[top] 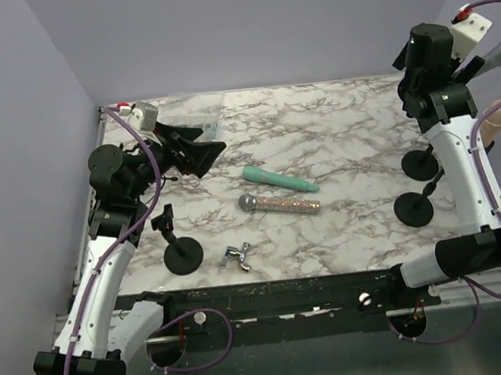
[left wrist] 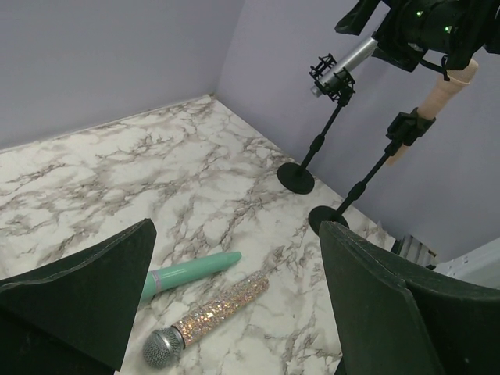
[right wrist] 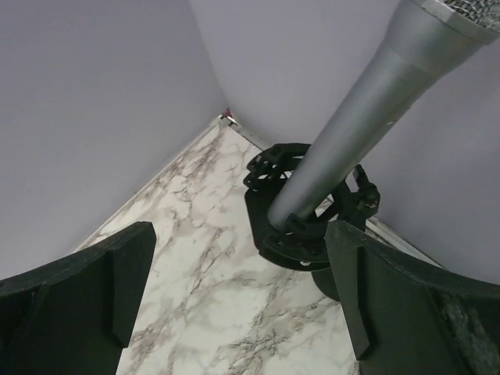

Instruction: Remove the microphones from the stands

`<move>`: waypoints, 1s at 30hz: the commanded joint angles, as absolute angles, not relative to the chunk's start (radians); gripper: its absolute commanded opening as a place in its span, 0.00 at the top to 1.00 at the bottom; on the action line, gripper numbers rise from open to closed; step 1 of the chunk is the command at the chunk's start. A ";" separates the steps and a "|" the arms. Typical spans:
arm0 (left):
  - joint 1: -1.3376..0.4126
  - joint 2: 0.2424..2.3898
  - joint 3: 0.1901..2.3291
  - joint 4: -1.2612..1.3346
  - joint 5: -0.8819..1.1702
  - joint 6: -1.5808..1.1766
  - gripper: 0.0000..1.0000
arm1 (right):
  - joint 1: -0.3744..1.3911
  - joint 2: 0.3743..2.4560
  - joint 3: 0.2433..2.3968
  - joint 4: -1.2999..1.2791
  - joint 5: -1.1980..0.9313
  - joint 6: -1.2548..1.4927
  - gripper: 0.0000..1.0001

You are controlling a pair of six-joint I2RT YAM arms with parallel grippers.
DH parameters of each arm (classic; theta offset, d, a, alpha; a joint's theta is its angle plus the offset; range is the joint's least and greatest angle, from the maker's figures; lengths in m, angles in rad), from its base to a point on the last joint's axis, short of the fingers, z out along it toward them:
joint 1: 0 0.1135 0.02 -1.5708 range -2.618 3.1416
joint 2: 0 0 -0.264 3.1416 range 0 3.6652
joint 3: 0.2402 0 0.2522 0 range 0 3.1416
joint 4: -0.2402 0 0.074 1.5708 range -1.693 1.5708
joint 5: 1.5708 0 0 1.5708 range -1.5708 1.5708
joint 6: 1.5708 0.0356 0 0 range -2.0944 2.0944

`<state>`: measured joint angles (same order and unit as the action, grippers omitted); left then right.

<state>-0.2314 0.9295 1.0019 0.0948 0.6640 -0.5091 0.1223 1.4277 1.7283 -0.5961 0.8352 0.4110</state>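
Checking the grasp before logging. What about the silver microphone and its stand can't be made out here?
Top external: the right arm hides where the silver microphone sits in its shock mount.
Right wrist: its head is cut off at the top-right corner; the mount hides the stand's pole.
Left wrist: the head vanishes behind the right gripper.

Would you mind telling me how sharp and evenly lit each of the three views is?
Top external: soft, even light, sharp, no glare on the marble table. Left wrist: table sharp, the glitter microphone sparkles, the near fingers are dark and featureless. Right wrist: the silver microphone looms large with a mild sheen.
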 commanded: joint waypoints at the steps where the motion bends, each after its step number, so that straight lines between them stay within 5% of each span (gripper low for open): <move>1: -0.239 0.938 1.027 0.100 0.686 -0.508 0.11 | 0.068 1.439 1.738 -0.652 0.901 0.502 0.01; 9: -0.241 0.946 1.029 0.100 0.695 -0.522 0.11 | -0.104 1.472 1.705 -0.598 0.818 0.561 0.06; 30: -0.241 0.964 1.029 0.089 0.687 -0.519 0.11 | -0.167 1.473 1.576 -0.430 0.855 0.629 0.26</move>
<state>-0.2359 0.9653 1.0023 0.0940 0.6682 -0.5220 -0.1577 1.4696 1.6016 -0.4900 0.8341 0.6121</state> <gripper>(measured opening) 0.884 0.776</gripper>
